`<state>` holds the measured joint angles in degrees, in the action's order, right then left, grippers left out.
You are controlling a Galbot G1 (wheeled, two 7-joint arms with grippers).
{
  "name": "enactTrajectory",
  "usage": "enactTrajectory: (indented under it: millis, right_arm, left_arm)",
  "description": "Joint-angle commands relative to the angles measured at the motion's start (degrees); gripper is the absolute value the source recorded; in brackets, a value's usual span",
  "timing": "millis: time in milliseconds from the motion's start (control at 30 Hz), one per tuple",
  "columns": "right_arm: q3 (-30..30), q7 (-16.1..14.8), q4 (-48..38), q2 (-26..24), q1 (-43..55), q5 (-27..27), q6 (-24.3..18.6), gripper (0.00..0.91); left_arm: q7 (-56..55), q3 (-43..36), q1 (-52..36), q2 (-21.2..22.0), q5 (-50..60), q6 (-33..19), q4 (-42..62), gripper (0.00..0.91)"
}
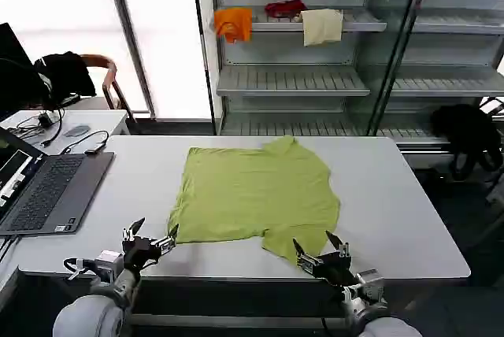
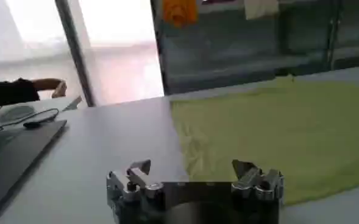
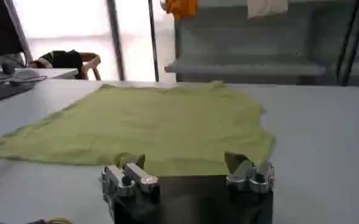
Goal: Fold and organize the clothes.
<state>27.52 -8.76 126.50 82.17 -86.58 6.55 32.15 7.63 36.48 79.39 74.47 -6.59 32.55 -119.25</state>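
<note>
- Lying flat mid-bench: lime-green T-shirt, spread out.
- Left pincer: fingers spread, at the shirt's near left corner.
- Right pincer: fingers spread, at the near sleeve edge.

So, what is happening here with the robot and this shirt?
A lime-green T-shirt lies spread flat on the white table, not yet folded. The left tool hovers open at the shirt's near left corner, and the right tool hovers open at the near right edge. Neither holds the cloth. A laptop sits on the left.
</note>
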Motion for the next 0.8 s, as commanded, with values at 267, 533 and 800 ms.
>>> enactTrajectory:
  millis: [267,533,800]
  right_arm:
    - [-0.1,0.4,-0.5,0.0,-1.7,0.9,-0.1,0.907]
    - [-0.9,0.8,-2.1,0.9,-1.3,0.5,-0.7,0.756]
    - [-1.1,1.0,-2.9,0.9,-1.0,0.3,-1.1,0.272]
  left_arm:
    - [-0.2,-0.3,2.2,0.2,2.4,0.1,0.3,0.907]
    - [-0.4,-0.8,2.4,0.6,3.6,-0.4,1.4,0.907]
    - [-0.2,-2.5,1.6,2.0,3.7,-0.4,2.6,0.846]
